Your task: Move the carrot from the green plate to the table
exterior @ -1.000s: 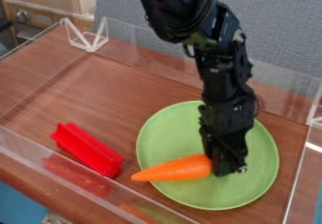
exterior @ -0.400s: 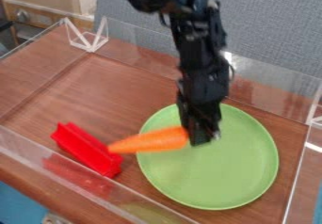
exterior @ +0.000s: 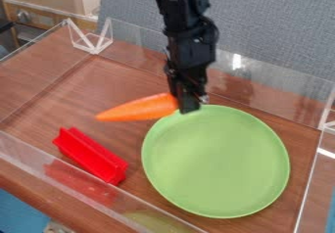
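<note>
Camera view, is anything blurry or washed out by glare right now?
Camera view: soft and low-resolution overall; the carrot and gripper have smeared edges; pale glare streaks the table and the clear walls; the green plate is evenly lit.

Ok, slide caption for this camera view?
Tool holds the carrot by its thick end, lifted off the green plate over the table.

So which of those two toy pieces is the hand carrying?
The tapered orange carrot, gripped at its thick end by the hand. The red rectangular block lies untouched on the wooden table.
</note>
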Available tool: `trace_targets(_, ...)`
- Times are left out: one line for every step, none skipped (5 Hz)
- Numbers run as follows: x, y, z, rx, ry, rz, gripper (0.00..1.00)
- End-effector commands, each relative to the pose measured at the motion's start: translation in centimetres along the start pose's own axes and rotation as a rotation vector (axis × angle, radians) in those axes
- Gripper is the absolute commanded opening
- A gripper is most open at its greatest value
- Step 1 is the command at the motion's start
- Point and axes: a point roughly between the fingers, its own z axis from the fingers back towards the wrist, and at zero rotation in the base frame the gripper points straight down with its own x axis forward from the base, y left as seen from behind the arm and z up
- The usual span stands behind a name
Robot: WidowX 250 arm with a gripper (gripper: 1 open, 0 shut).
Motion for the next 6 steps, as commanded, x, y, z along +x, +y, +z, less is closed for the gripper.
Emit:
trace_targets(-0.8,4.2,1.0,0.023,-0.011,0.011,0.0)
trace_targets(-1.9,7.5,0.1,0.0,0.018,-0.013,0.0)
trace_targets(-2.1,8.3,-1.5,-0.036,0.04,-0.043,0.0)
trace_targets(-0.3,6.4,-1.9,-0.047,0.063,-0.13,0.0)
trace_targets(1.7,5.0,-2.1,-0.046,0.081,-0.185,0.0)
trace_targets(1.7,5.3,-2.5,-0.048,0.083,-0.164,0.0)
